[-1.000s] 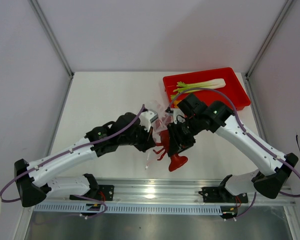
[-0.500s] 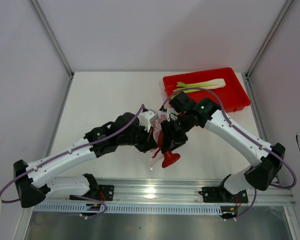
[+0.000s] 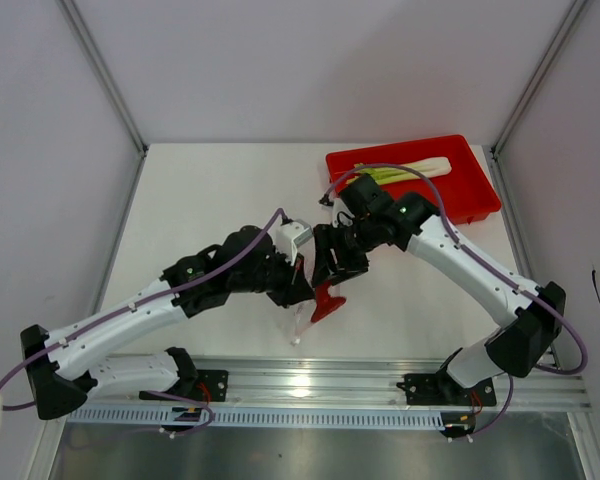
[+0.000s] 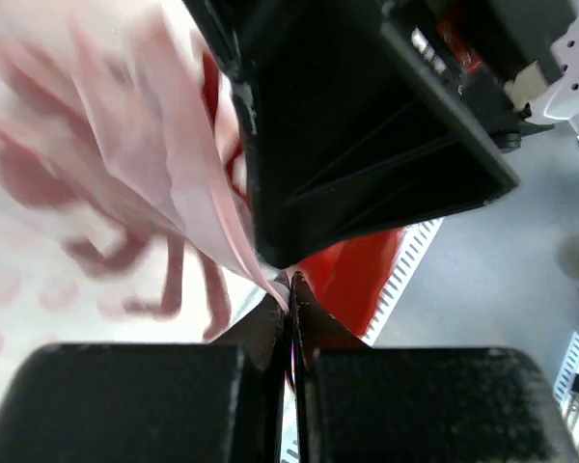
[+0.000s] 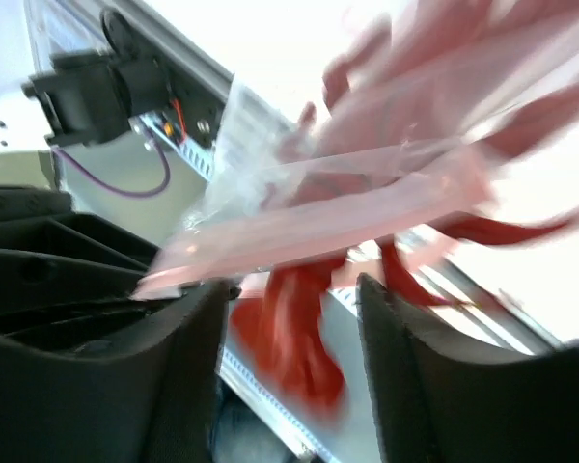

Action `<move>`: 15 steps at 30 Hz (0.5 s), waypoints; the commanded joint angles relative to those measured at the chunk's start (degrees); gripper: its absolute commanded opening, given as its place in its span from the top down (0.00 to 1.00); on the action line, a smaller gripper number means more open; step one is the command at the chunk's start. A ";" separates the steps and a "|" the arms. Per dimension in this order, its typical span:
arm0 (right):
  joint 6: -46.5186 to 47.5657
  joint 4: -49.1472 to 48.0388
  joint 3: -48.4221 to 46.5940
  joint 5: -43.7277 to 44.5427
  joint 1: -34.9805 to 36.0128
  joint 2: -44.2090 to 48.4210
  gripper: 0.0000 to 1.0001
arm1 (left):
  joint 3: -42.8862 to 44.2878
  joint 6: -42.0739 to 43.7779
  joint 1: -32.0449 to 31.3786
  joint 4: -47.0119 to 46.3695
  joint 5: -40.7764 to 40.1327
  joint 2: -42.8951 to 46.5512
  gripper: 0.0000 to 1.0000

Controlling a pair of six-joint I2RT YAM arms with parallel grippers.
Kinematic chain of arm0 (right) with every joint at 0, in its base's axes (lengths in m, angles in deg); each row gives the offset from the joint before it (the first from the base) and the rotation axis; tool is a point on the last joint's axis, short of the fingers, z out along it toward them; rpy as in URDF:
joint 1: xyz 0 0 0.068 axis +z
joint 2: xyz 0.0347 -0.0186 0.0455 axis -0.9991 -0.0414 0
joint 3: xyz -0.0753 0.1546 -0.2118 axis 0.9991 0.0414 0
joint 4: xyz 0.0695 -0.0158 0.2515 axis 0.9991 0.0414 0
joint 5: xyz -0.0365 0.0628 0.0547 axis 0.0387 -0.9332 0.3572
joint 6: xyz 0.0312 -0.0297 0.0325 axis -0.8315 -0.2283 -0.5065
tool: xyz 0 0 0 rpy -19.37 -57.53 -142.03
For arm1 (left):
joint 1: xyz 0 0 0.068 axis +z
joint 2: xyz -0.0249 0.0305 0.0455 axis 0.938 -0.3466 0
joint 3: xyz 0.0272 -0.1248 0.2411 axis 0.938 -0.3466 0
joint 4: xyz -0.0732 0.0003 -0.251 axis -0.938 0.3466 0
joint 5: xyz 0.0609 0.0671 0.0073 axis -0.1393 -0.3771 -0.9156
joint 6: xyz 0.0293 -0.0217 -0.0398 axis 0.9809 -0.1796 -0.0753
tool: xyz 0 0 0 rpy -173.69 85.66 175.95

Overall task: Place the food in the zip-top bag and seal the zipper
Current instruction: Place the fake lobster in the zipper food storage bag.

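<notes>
Along the bottom of the top view a metal rail (image 3: 300,385) runs the width of the table's near edge, an arm base at each end. The left arm (image 3: 140,305) climbs from the lower left to the middle of the frame. There the left gripper (image 4: 289,289) is pressed fully together on the pinkish rim of the zip-top bag (image 4: 164,164). In the left wrist view the thin film is trapped at bottom centre, and the bag fans away to the upper left, blurred.

Just right of it, tip to tip, is the right gripper (image 5: 288,285). Its fingers (image 5: 188,376) stand apart at a middling width and grip nothing that I can make out. The red spiky piece (image 5: 289,338) shows in the gap past them, too blurred to tell whether it touches either one. The zipper (image 5: 309,236) crosses that view as a pink band, from the left finger up towards the right edge.

In the top view the red piece hangs at frame centre, just below the right gripper. A clear corner of the bag trails down from there towards the rail. Its legs show through the film in the left wrist view; whether it is inside the bag I cannot tell.

Farther back, at the upper right of the white table (image 3: 200,200), sits the red tray (image 3: 480,195). The leafy stalk (image 3: 415,168) lies lengthwise in it, white end to the right, green end under the right arm (image 3: 470,265)
</notes>
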 commanded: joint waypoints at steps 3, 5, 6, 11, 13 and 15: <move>-1.46 -4.11 0.96 1.78 -0.20 5.50 0.11 | 3.68 -2.31 -0.44 -1.78 4.38 -0.31 0.99; -1.55 -3.67 1.13 1.52 -0.11 7.52 0.07 | 4.29 -2.66 -0.44 -2.13 4.91 -0.92 0.99; -1.82 -2.97 1.05 1.51 -0.11 8.23 0.05 | 5.17 -2.66 -0.44 -1.52 4.74 -1.10 0.99; -2.61 2.48 -1.24 9.74 -0.19 15.15 0.08 | 8.85 -2.66 0.18 0.68 3.77 -2.07 0.99; -4.27 4.60 1.21 15.10 -0.54 17.89 0.14 | 10.09 -2.40 0.70 2.17 3.77 -2.51 0.99; -6.46 2.33 8.66 16.28 -0.55 23.24 0.21 | 12.91 -1.79 0.88 3.40 3.42 -3.56 0.99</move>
